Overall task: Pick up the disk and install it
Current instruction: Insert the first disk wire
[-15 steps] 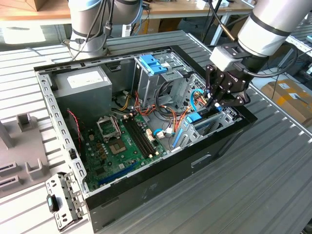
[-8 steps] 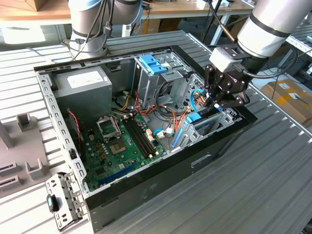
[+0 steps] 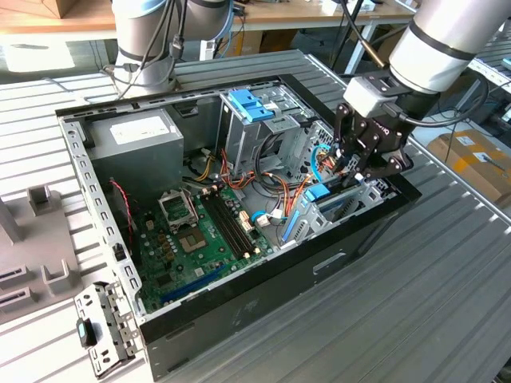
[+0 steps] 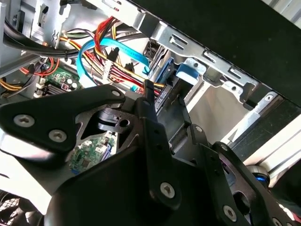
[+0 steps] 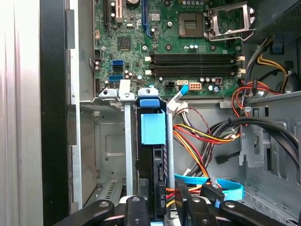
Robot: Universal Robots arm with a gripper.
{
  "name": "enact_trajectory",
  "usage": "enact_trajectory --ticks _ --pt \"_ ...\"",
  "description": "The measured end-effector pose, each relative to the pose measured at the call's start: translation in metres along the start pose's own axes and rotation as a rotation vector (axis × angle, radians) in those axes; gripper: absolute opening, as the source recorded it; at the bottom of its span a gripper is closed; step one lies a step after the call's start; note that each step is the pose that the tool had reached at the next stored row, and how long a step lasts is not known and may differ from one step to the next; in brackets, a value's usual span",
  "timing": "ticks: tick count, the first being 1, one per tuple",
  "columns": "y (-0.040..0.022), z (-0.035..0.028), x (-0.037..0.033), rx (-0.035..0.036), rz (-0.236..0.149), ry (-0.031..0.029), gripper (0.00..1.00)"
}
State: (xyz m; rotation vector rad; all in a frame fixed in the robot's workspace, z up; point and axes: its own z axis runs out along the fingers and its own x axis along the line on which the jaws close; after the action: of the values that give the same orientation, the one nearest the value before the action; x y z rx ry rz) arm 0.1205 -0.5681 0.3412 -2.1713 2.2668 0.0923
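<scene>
Black claw [image 5: 157,207], reaching down into the case [image 3: 263,299], seemingly straddles the disk [image 5: 153,141].

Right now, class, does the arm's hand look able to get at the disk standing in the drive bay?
Probably yes. The hand hangs right at the disk, which stands on edge in the metal bay, near end uncovered. The cables run beside the bay, not across it.

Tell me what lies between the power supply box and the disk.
In the exterior view, the grey drive cage and coloured cables lie between box and disk.
</scene>
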Motion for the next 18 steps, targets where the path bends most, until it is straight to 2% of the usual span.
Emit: enact_trajectory --ticks 3,5,6,9,10,12,13,15,16,18 --pt "0.0003 -0.0088 -0.0004 0.0 0.0 -0.0002 0.36" --pt "0.0007 -0.0176 -0.0007 0.0 0.0 -0.0001 0.36" --pt "0.0008 -0.0191 -0.0008 0.0 0.0 -0.0003 0.36" --pt "0.0008 -0.0201 -0.0008 0.0 0.0 -0.0006 0.35" --pt "0.0008 -0.0202 -0.0009 -0.0001 0.0 -0.0003 0.22" --pt "0.0001 -0.0185 -0.0007 -0.0033 0.0 -0.0004 0.11" --pt "-0.0006 -0.0181 -0.0005 -0.0047 0.0 -0.0003 0.11" --pt "-0.0058 -0.0179 0.0001 -0.0085 0.0 -0.0022 0.11" --pt "-0.0123 -0.0181 0.0001 -0.0098 0.0 -0.0045 0.11" --pt "-0.02 -0.0192 -0.0003 -0.01 0.0 -0.0066 0.11"
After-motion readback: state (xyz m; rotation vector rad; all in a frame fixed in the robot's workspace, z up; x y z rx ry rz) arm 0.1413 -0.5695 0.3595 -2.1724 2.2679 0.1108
